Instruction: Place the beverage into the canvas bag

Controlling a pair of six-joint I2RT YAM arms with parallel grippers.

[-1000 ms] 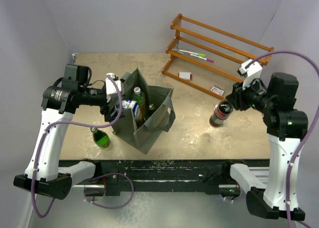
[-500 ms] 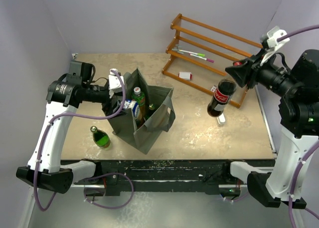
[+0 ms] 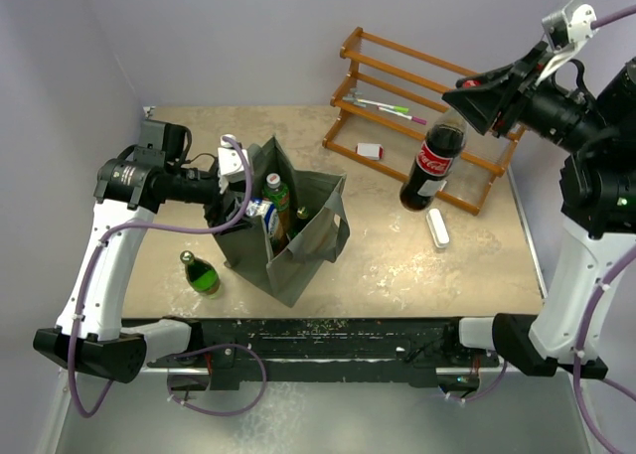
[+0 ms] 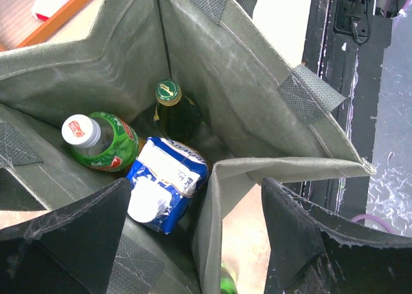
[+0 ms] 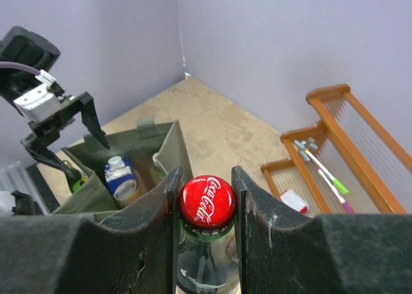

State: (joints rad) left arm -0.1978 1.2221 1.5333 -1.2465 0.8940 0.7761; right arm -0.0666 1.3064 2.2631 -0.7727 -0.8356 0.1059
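Up over the right half of the table, the cola bottle point(image 3: 427, 166) hangs clear of the surface in front of the wooden rack point(image 3: 437, 76), tilted so its base swings toward the bag. A second ago it stood on the tabletop with the right arm low beside it. Half a second ago it had only just come off, and now it rides higher and further left, so the lift looks done and the carry has begun. The right gripper point(image 5: 205, 178) has its two fingers closed snugly on the neck just under the red cap point(image 5: 207, 201), one on each side, with no gap to be seen. A small white object point(image 3: 436, 227) lies on the table below. The canvas bag point(image 3: 298, 245) sits well apart to the left, mouth up. Already in it are a green-labelled bottle point(image 4: 96, 143), a dark bottle with a gold cap point(image 4: 168, 94) and a white-capped bottle with a blue-and-white label point(image 4: 164, 184) — free room seems to lie on the far side. The left gripper point(image 3: 229, 191) has barely moved in the last half second. Its fingers are spread wide and straddle the bag's wall without clamping it, apparently to keep the mouth open. Another green bottle point(image 3: 202, 273) stands on the table just beside the bag. What remains, I judge, is a long sideways carry — then a lowering past the handles.
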